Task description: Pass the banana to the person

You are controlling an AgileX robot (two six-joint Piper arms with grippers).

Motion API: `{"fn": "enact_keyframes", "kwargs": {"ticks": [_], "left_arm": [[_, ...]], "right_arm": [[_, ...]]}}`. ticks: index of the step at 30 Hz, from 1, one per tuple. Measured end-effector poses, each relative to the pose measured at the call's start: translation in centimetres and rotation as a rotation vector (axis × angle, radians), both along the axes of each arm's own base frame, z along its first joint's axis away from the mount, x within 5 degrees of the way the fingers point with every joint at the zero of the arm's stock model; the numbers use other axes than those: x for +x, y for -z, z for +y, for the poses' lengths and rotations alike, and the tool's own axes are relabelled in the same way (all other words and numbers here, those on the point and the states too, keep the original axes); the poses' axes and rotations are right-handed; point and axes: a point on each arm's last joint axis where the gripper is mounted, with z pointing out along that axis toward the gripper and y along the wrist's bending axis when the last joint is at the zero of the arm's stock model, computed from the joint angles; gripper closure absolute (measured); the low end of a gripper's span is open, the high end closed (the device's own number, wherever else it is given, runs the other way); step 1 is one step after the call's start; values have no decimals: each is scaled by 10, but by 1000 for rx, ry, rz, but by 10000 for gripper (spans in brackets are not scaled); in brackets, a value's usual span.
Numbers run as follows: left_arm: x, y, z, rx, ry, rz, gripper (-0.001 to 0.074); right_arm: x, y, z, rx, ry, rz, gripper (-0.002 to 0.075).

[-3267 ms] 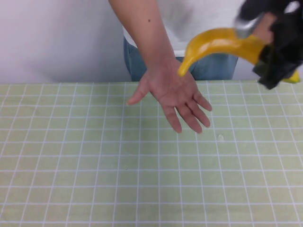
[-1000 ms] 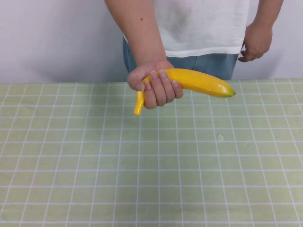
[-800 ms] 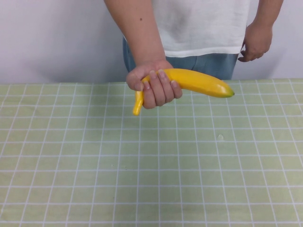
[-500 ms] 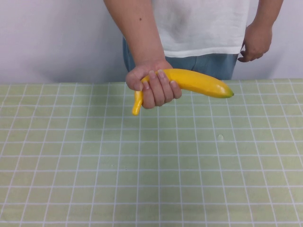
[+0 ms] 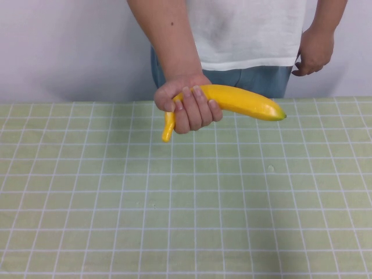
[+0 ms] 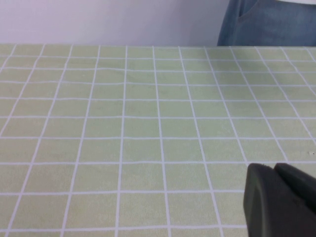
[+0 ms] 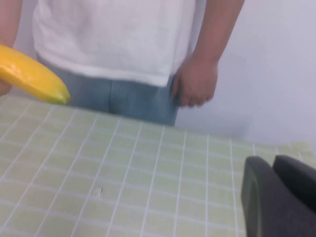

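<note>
The person [image 5: 244,35] stands behind the table in a white T-shirt and blue jeans. One hand [image 5: 189,107] grips the yellow banana [image 5: 244,100] and holds it level above the table's far edge, with its dark tip pointing right. The banana's tip end also shows in the right wrist view [image 7: 29,74]. Neither gripper shows in the high view. My left gripper [image 6: 274,169] is shut and empty, low over the tablecloth. My right gripper [image 7: 273,164] is shut and empty, off to the right of the banana and apart from it.
A green tablecloth with a white grid [image 5: 186,203] covers the table. A small pale speck [image 5: 270,168] lies right of centre. The person's other hand [image 5: 314,52] hangs at their side, and it also shows in the right wrist view [image 7: 195,81]. A white wall is behind.
Earlier my right gripper held the banana over the person's open palm. Now the person's hand grips it and the gripper has left the high view. Over the last second the banana barely moves.
</note>
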Motion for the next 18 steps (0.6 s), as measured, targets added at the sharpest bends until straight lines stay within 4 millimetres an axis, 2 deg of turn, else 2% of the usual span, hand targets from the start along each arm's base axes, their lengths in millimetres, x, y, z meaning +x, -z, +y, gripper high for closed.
{"fn": "enact_keyframes", "kwargs": {"ticks": [7,9,18], "left_arm": [[0,0,0,0,0,0,739],[0,0,0,0,0,0,739],[0,0,0,0,0,-2,739]], "right_arm": [[-14,89,1,53,-32,-302,733],[-14,111,1,72,-37,-317,733],[-16,149,-1,85,12,24,733]]}}
